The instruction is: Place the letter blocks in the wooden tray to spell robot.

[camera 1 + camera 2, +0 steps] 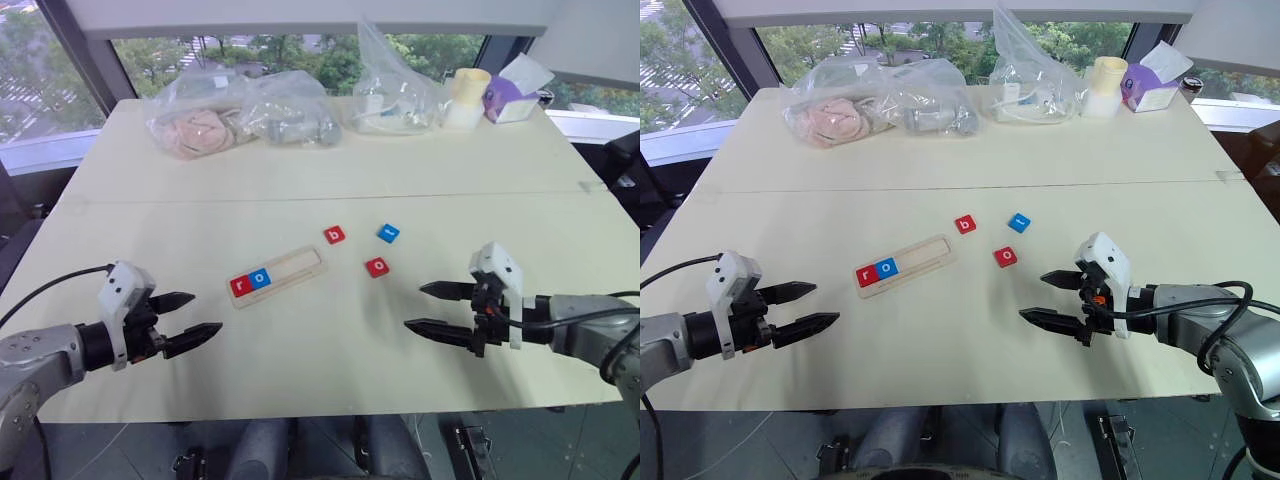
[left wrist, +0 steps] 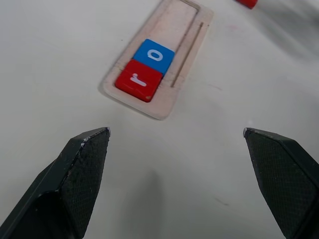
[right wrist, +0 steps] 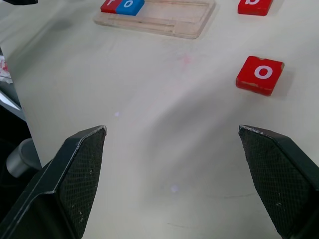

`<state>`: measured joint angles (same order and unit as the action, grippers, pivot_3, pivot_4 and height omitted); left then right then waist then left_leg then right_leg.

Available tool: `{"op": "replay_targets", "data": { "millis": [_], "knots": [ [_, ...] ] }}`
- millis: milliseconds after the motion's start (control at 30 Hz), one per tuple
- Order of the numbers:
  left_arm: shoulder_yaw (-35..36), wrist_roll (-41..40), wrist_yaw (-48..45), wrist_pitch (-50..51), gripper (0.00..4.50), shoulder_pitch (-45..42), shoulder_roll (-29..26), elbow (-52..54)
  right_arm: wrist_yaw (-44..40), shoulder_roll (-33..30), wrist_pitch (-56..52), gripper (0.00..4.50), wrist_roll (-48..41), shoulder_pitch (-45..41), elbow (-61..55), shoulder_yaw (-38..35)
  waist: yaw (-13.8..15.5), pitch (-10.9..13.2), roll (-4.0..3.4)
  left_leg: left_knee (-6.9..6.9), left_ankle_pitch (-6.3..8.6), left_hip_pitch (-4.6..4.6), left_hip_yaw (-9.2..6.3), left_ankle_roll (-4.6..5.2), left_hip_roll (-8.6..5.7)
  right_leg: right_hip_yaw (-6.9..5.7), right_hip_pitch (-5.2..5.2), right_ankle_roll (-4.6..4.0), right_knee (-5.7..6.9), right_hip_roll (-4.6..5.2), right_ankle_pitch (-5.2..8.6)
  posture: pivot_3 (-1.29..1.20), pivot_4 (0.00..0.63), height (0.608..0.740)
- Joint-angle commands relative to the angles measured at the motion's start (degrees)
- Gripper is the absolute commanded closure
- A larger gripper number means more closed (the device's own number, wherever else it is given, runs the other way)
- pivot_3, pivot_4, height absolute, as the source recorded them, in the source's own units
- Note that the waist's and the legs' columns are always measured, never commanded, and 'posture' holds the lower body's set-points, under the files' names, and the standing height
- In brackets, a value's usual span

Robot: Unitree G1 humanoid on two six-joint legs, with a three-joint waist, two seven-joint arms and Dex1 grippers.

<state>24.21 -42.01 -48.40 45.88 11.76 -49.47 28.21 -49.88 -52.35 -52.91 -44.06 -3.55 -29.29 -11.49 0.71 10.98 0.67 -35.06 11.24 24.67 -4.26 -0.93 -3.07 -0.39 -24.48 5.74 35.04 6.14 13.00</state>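
Note:
The wooden tray lies near the table's middle, slanted. At its left end sit a red r block and a blue o block. Loose on the table to the tray's right lie a red b block, a blue t block and a red o block. My left gripper hovers open, left of the tray, nothing between its fingers. My right gripper hovers open, right of the red o block, also empty. The left wrist view shows the tray with r and o.
Along the far edge lie several clear plastic bags, a pale cup and a purple-and-white box. A seam crosses the table. Windows stand behind the table.

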Motion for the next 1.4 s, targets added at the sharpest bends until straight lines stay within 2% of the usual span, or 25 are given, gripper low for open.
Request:
{"op": "replay_targets", "data": {
  "millis": [33,567,667,767,867,1067,1167,1267,1400],
  "knots": [
    [2.15,-0.74,0.3,-0.43,0.0,-0.06,-0.08,1.16,-0.48,-0.43,1.26,0.15,0.2,-0.99,-0.11,-0.04,0.0,0.0,0.0,0.0,0.0,0.0,0.01,0.0,0.0,0.0,0.0,0.0,0.0,0.0,0.0,0.0,0.15,0.734],
    [1.56,0.56,-1.75,-2.33,0.0,-1.61,-2.4,-0.67,0.94,0.99,2.5,0.15,1.35,-1.92,0.28,1.84,0.01,0.0,0.0,0.01,0.0,0.0,0.01,0.0,0.0,0.0,0.0,0.0,0.0,0.0,0.0,0.0,0.15,0.734],
    [1.41,4.05,-6.71,-5.25,0.0,-0.79,-7.38,-1.71,1.19,0.8,4.65,0.15,3.59,-2.72,1.15,2.05,-0.01,0.01,0.02,0.0,0.0,0.0,0.01,0.0,0.0,-0.01,-0.01,0.0,0.0,-0.01,0.0,0.0,0.15,0.734],
    [-0.08,4.7,-10.42,-6.85,0.0,-6.49,-11.56,-6.39,-1.46,-0.44,3.56,0.15,2.07,-6.02,0.63,3.74,0.03,0.02,0.0,0.0,0.0,0.0,0.07,-0.01,0.0,0.0,-0.04,-0.01,0.0,0.02,0.0,0.0,0.15,0.734],
    [-4.71,6.34,-13.89,-9.13,0.0,-10.89,-13.32,-8.55,-0.08,2.32,0.93,0.15,-2.43,-9.23,-3.48,5.45,-0.05,0.02,-0.01,0.01,0.0,0.01,0.08,-0.01,0.01,-0.05,-0.05,-0.02,0.0,0.06,-0.01,0.0,0.15,0.734],
    [-19.89,14.87,-15.39,-15.8,0.0,-22.15,-8.47,-16.3,7.08,9.33,-1.35,0.15,-2.61,-9.87,-9.1,11.53,0.12,0.02,0.01,0.06,0.01,0.06,0.16,0.18,0.0,-0.06,-0.14,0.03,0.01,0.1,0.01,0.0,0.15,0.734],
    [-25.29,19.25,-14.87,-19.77,0.0,-27.5,-3.37,-23.06,8.72,10.33,-1.24,0.15,-1.45,-9.03,-9.83,13.19,0.2,0.02,0.04,-0.05,0.0,0.09,0.17,0.21,-0.05,-0.09,-0.13,0.05,0.05,0.1,0.0,0.0,0.15,0.734],
    [-28.24,22.86,-13.39,-22.28,0.0,-31.83,0.91,-28.67,10.51,11.39,-0.45,0.15,-0.7,-8.36,-9.02,12.99,0.09,0.03,0.11,-0.17,-0.01,0.09,0.16,0.22,-0.06,-0.12,-0.07,0.11,0.06,0.08,-0.06,0.0,0.15,0.734],
    [-30.67,24.5,-14.61,-23.18,0.0,-33.74,3.85,-30.0,10.93,10.99,0.32,0.15,0.57,-6.92,-7.93,12.34,-0.02,0.02,0.13,-0.18,-0.01,0.09,0.15,0.22,-0.06,-0.12,-0.06,0.19,0.07,-0.05,-0.1,0.0,0.15,0.734]
  ]
}}
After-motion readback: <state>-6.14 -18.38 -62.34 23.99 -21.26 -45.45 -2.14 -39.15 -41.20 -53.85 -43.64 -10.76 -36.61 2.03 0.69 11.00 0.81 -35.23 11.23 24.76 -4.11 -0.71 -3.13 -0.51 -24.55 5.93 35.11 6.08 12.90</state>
